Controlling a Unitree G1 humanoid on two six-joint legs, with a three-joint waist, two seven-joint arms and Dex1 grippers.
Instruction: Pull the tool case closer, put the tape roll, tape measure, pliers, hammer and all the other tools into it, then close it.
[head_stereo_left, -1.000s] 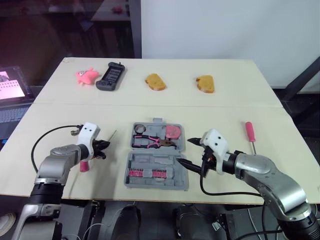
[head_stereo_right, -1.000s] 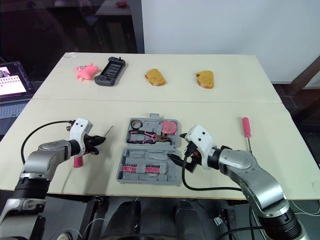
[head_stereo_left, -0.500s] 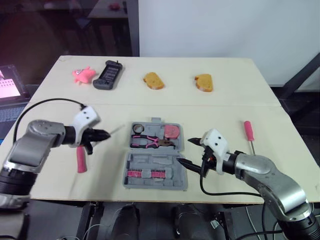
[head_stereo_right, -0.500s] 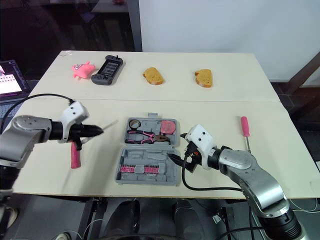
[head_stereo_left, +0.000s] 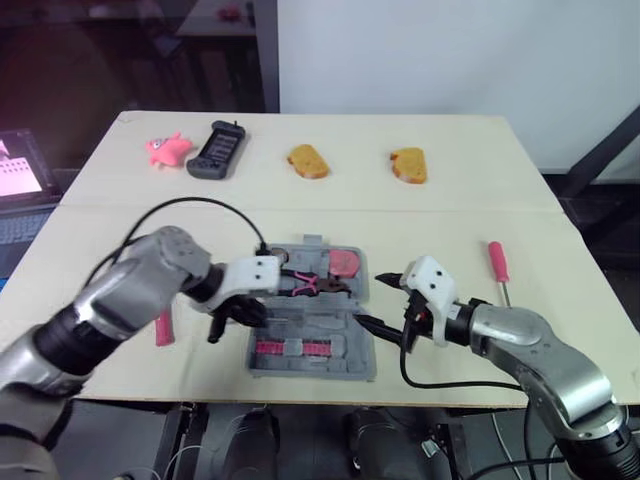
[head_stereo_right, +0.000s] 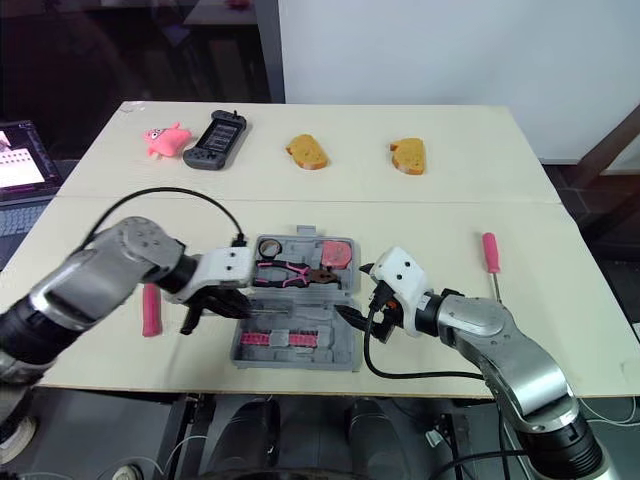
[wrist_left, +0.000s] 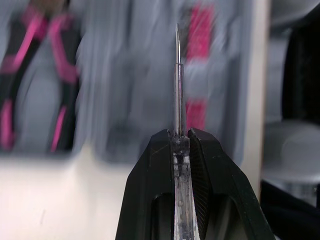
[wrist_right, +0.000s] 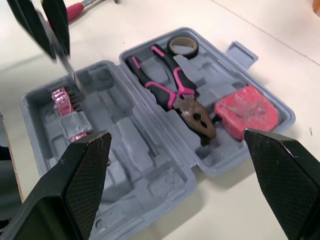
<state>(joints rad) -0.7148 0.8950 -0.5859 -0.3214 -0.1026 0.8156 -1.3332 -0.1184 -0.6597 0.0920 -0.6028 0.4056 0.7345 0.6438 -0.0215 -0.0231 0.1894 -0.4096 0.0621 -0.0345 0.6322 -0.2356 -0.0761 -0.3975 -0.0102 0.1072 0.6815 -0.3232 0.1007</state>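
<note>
While the grey plastic tool case (head_stereo_left: 330, 325) lay open flat near the front middle of the counter (head_stereo_left: 450, 215), the left end effector (head_stereo_left: 235, 312) hung over the left part of its near half. From the head views the thing it held was hard to make out. The left wrist view showed both black fingers (wrist_left: 150, 170) clamped on the clear handle of a slim metal-shafted screwdriver (wrist_left: 177, 80), tip pointing out over the case's moulded recesses.

The right wrist view showed what lay inside the case. In the far half were the pink-and-black pliers (wrist_right: 177, 97), with the dark tape roll (wrist_right: 183, 46) beside the handles and the pink tape measure (wrist_right: 246, 111) just beside the pliers' head. In the near half sat a pink bit holder (wrist_right: 62, 97), close under the screwdriver's tip.

The right end effector (head_stereo_left: 375, 303) rested just beside the case's right edge, fingers spread wide apart and holding nothing.

Left of the case, a pink tool handle (head_stereo_left: 163, 327) lay on the counter, its head hidden. A pink-handled screwdriver (head_stereo_left: 498, 262) lay well apart to the right. Along the far side sat a pink toy (head_stereo_left: 167, 149), a black game controller (head_stereo_left: 216, 150) and two bread pieces (head_stereo_left: 308, 161).
</note>
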